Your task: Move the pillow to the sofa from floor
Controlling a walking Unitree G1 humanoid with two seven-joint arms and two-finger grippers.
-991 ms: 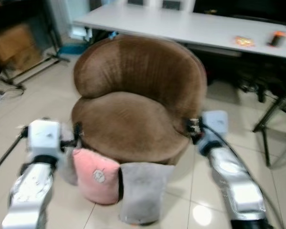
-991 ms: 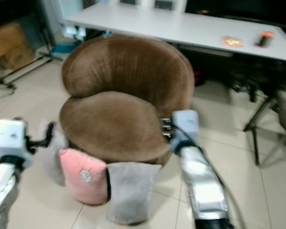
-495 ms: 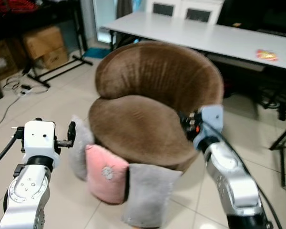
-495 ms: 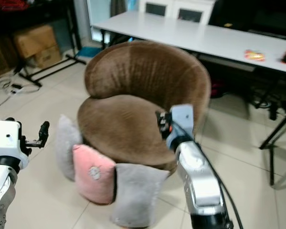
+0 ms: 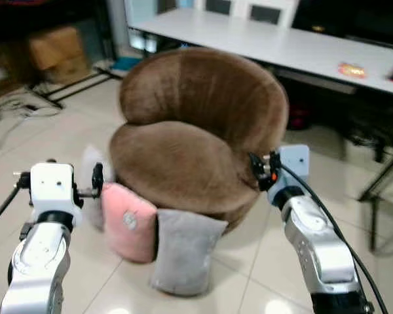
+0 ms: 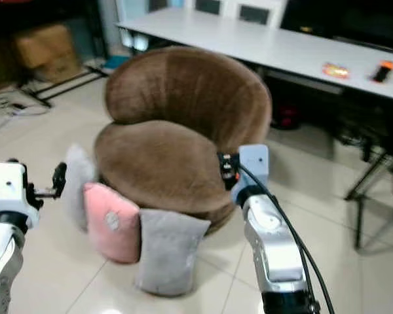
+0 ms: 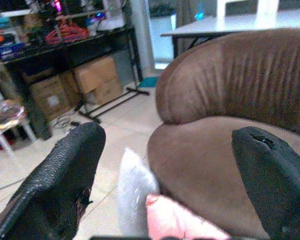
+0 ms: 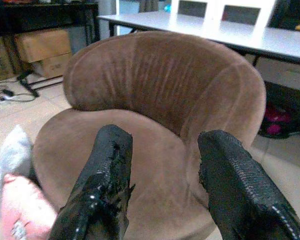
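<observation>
Head cameras: round brown sofa (image 5: 196, 137) stands on pale tiled floor (image 5: 46, 140). Three pillows lean against its front base, all on the floor. Pink pillow (image 5: 128, 222) sits in the middle, upright, with a small pale emblem on its face. Grey pillow (image 5: 183, 252) stands just beside it on the robot's right, touching it. A lighter grey-white pillow (image 5: 88, 186) is on the robot's left of the pink one, partly hidden behind the left arm.

Left gripper (image 7: 175, 180): raised in front of the sofa's left side, near the pink pillow. Fingers (image 7: 65, 175) spread wide apart, nothing between them; through the gap, sofa seat, top edge of pink pillow and white pillow.

Right gripper (image 8: 162, 195): raised at the sofa's right front edge, pointing over the seat cushion. Fingers (image 8: 107, 185) parted, a moderate gap, holding nothing; cannot tell whether they touch the upholstery.

Background: long white table (image 5: 262, 39) behind the sofa with a small orange packet (image 5: 352, 69) on it; cardboard boxes (image 5: 49, 46) and a dark shelf (image 7: 65, 50) off to the robot's left
</observation>
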